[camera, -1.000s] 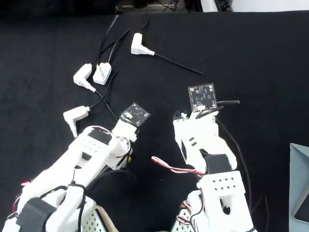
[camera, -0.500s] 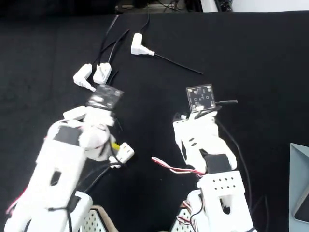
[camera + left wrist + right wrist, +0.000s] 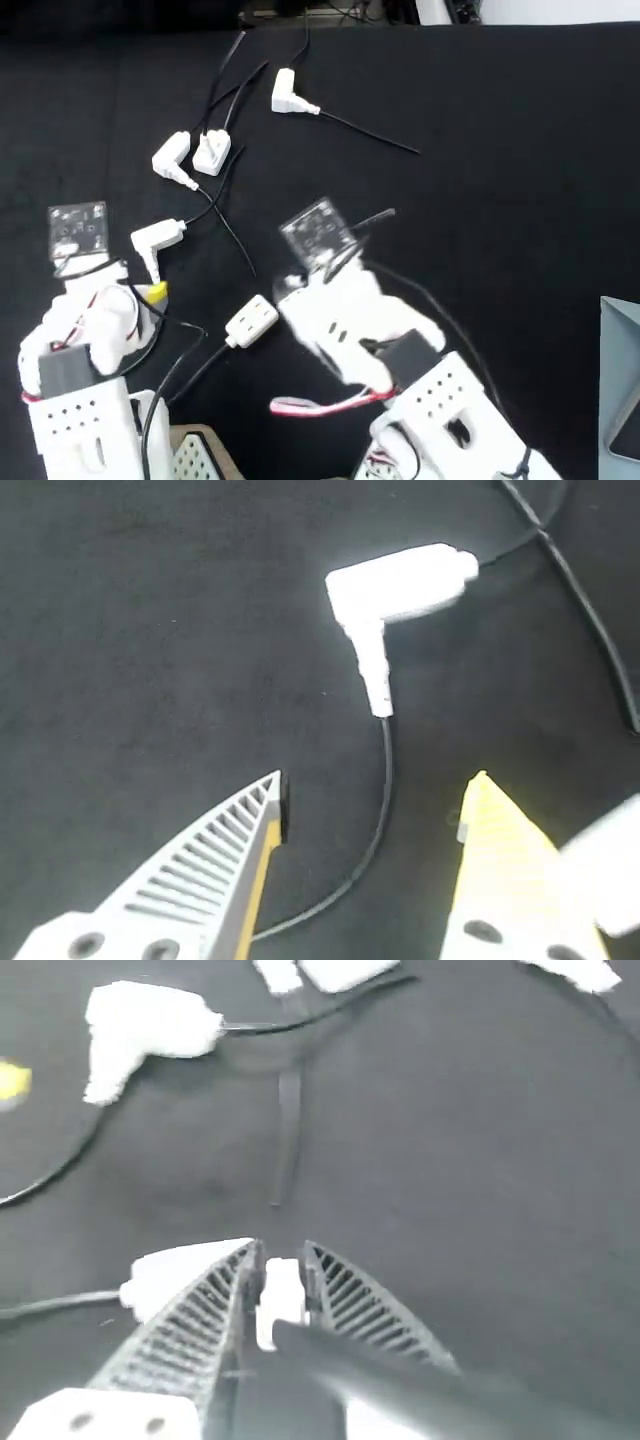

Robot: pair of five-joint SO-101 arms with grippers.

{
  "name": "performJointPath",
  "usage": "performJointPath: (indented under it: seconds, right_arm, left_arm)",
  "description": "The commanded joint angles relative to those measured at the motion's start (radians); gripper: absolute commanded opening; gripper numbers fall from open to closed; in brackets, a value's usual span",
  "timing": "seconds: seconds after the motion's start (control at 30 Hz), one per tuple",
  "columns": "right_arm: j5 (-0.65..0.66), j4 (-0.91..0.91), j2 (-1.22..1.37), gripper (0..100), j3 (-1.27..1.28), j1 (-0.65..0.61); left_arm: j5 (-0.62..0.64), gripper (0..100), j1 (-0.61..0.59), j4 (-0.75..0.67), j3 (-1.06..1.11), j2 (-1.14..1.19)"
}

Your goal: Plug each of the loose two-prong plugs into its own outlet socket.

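Cord (image 3: 386, 770) is what lies between my left jaws: they stand wide open above the black tabletop (image 3: 150, 630), ribbed white finger (image 3: 225, 865) on one side and yellow finger (image 3: 505, 855) on the other, neither touching it. That thin black cord leads to the narrow stem of an angled white plug (image 3: 400, 580), which lies flat just beyond the jaws, unheld. My right jaws are drawn almost closed, with only a thin slit between the two ribbed fingers (image 3: 195, 1335), and they grip a white plug. Beside the slit I see the white outlet socket (image 3: 175, 1272) lying on the tabletop right under them, though I cannot tell whether they touch it. From above, the socket sits between my two arms, its black lead (image 3: 197, 371) running back toward my bases, and my right arm leans across toward it. The angled plug is near the socket but apart from it, on my left arm's side. Farther out lie three more plugs: a rounded plug (image 3: 172, 155) and a flat plug (image 3: 212, 152) just beside each other, and beyond them a far plug (image 3: 288, 92) whose cord stretches off to my right. These four plugs lie apart from the socket. A grey object (image 3: 622, 370) sits at the tabletop's right edge.
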Motion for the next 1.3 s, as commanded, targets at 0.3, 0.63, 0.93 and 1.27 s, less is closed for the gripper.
performJointPath:
  seconds: [0.3,0.63,0.93,1.27]
  right_arm:
    - [-0.006,-0.213,0.295,1.2,-0.047,-0.129]
    - [-0.005,-0.361,0.512,1.2,-0.061,-0.103]
    - [0.028,-0.362,0.519,1.1,-0.071,-0.063]
    - [0.023,-0.428,0.521,1.1,-0.045,-0.063]
  left_arm:
    - [0.014,29,-0.03,-0.144,0.182,-0.074]
    - [0.014,29,-0.035,-0.141,0.188,-0.074]
    - [0.012,29,-0.035,-0.137,0.188,-0.074]
    - [0.012,29,-0.035,-0.137,0.188,-0.074]
